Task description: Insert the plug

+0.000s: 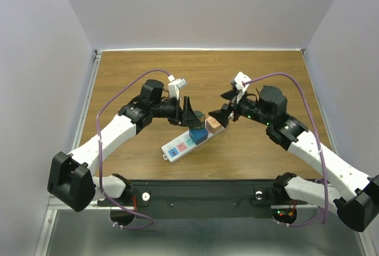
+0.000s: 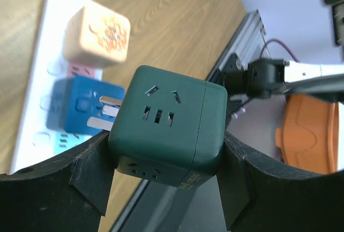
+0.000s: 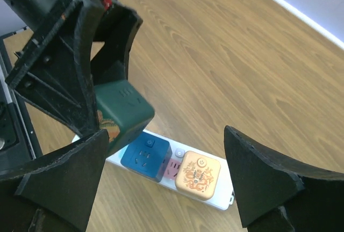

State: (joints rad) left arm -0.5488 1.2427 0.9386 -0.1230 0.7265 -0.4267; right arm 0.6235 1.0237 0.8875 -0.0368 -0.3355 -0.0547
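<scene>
My left gripper [image 2: 164,168] is shut on a dark green cube plug [image 2: 166,122], one finger on each side, with its metal prongs [image 2: 102,112] pointing towards the strip. The plug [image 3: 121,114] hangs just above the white power strip [image 1: 175,149], over the blue cube [image 3: 146,157] that sits in it. An orange patterned cube [image 3: 200,174] sits in the strip beside the blue one. My right gripper [image 3: 166,175] hovers open above the strip's right end with nothing between its fingers. From above, the two grippers [image 1: 192,114] [image 1: 228,112] face each other over the strip.
The strip lies diagonally near the front of the wooden table [image 1: 201,72]. A black rail [image 1: 201,194] runs along the near edge. Purple cables [image 1: 299,84] loop over both arms. Grey walls close in the sides and back.
</scene>
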